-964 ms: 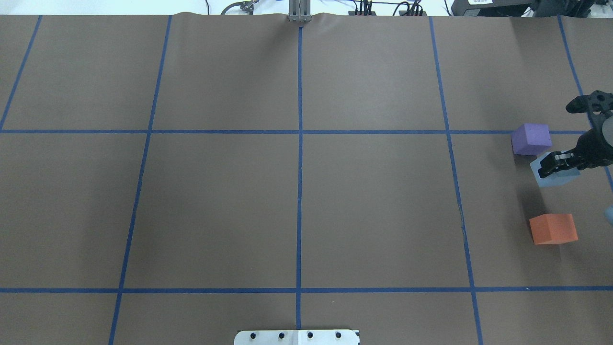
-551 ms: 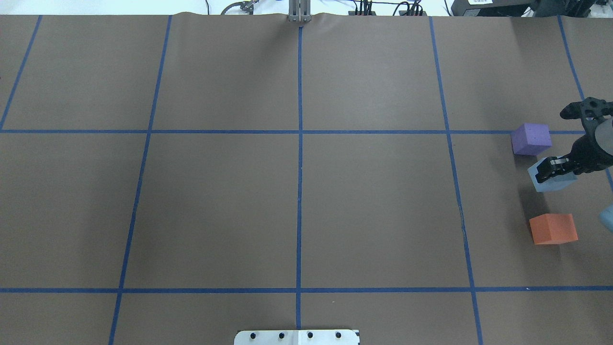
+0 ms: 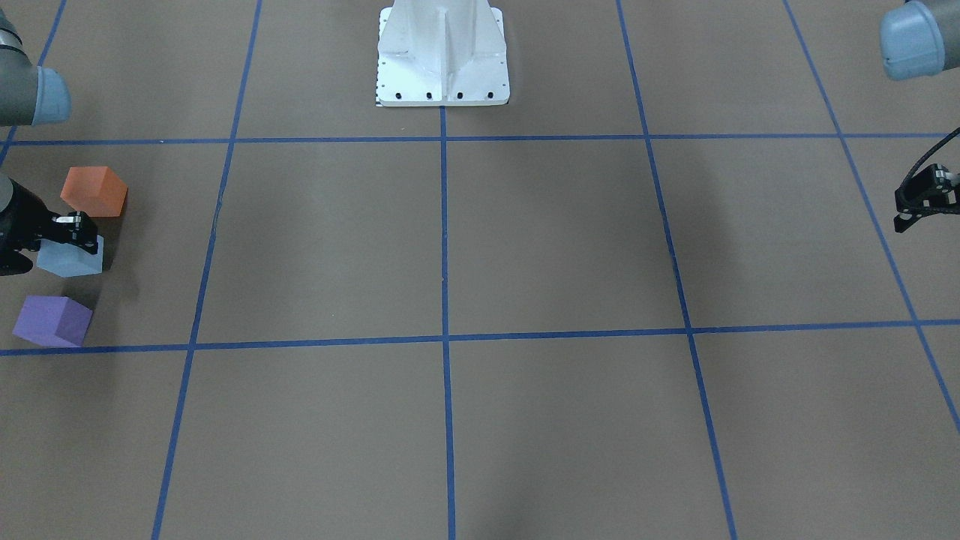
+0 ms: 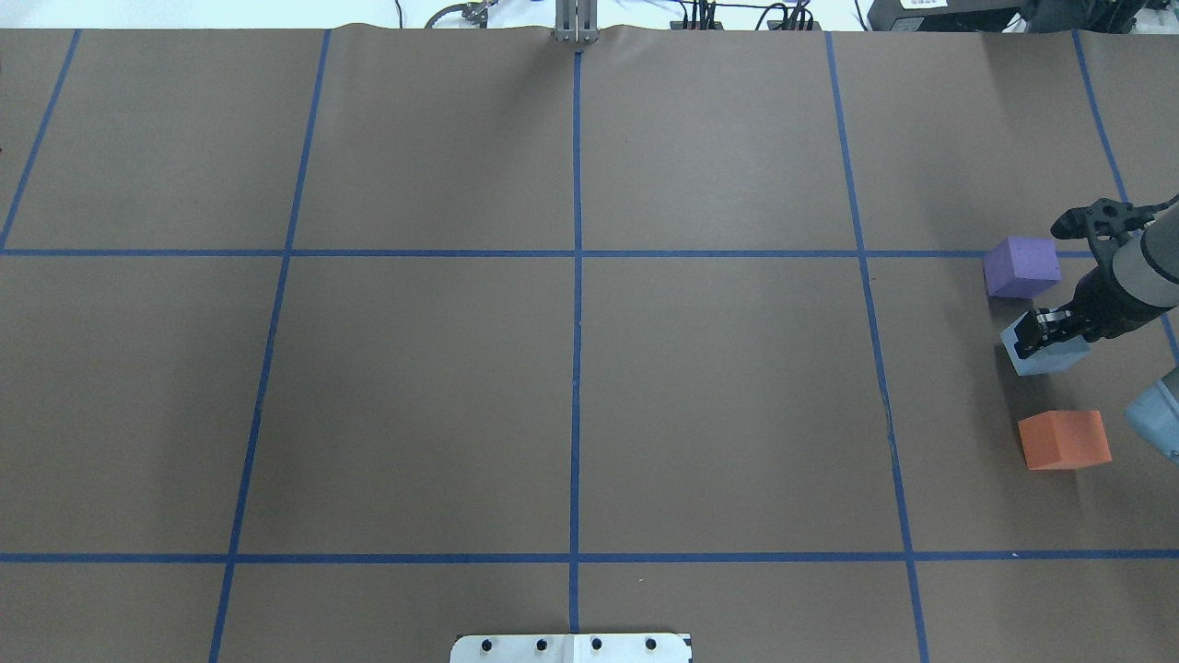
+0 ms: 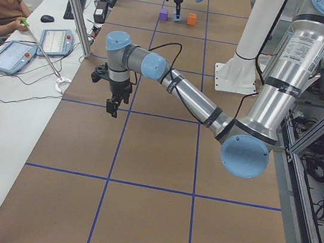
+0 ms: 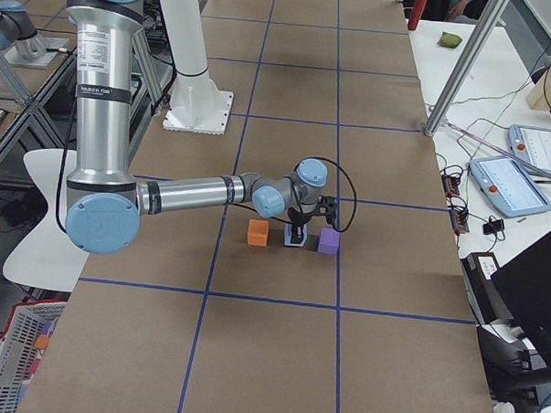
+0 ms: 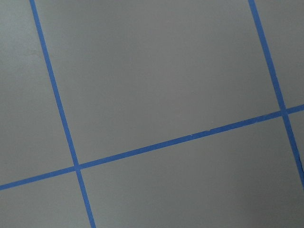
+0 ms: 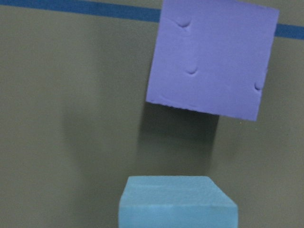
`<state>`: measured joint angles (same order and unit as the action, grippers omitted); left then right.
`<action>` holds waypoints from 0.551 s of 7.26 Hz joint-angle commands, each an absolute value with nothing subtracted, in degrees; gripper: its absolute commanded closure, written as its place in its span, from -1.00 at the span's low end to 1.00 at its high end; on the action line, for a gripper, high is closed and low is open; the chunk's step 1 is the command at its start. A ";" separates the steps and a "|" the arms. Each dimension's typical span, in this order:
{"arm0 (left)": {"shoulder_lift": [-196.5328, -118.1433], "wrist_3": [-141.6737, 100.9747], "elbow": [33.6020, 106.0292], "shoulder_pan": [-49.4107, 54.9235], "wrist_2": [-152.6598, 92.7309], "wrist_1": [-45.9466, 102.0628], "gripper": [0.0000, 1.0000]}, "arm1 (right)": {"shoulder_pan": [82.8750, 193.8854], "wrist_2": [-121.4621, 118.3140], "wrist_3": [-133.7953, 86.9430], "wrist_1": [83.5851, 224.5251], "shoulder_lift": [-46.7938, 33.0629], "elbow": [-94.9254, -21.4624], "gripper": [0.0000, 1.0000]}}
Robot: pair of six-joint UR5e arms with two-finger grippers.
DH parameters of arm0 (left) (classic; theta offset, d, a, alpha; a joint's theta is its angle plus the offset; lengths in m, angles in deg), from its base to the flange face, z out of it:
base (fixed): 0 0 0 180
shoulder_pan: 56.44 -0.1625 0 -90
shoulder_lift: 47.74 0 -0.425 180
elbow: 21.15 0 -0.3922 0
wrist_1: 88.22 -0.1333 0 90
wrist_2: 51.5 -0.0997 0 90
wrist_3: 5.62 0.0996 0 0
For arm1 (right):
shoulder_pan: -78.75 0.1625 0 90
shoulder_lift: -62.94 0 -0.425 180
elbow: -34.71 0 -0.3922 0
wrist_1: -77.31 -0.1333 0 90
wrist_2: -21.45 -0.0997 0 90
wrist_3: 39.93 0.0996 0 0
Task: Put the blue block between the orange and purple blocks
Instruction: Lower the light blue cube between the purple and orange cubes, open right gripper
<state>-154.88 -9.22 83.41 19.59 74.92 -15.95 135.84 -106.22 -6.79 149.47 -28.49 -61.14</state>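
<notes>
- My right pincer (image 4: 1036, 333) is closed on the top of the blue block (image 4: 1048, 357), at the overhead frame's right-centre; the block sits between the purple block (image 4: 1021, 267) and the orange block (image 4: 1064, 440), touching neither.
- The wrist view alone shows dents in the purple top; only the wider views show orange.
- A tape line (image 4: 921, 253) runs just beyond purple; open paper (image 4: 718, 396) lies frame-left.
- My left pincer (image 3: 911, 206) hangs at the front view's right edge; opening: wide open.

Three foam blocks are ranged in a column at the right edge of the overhead view. The upper foam block (image 4: 1021, 267) lies highest. The middle foam block (image 4: 1052, 359) sits below it, under the right gripper (image 4: 1036, 333). The lower foam block (image 4: 1064, 440) lies lowest. The robot base plate (image 4: 571, 648) is located at bottom centre.
</notes>
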 commanded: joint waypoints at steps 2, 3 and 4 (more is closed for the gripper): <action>-154.88 -9.22 82.65 19.59 74.89 -15.71 -1.00 | 135.79 -106.08 -6.88 149.38 -28.55 -60.74 -0.71; -154.88 -9.22 82.38 19.59 74.89 -14.75 -1.00 | 135.79 -106.17 -6.79 149.20 -28.46 -60.74 -0.96; -154.88 -9.22 82.12 19.59 74.89 -14.66 -1.00 | 135.79 -106.17 -6.71 149.20 -28.46 -60.74 -0.97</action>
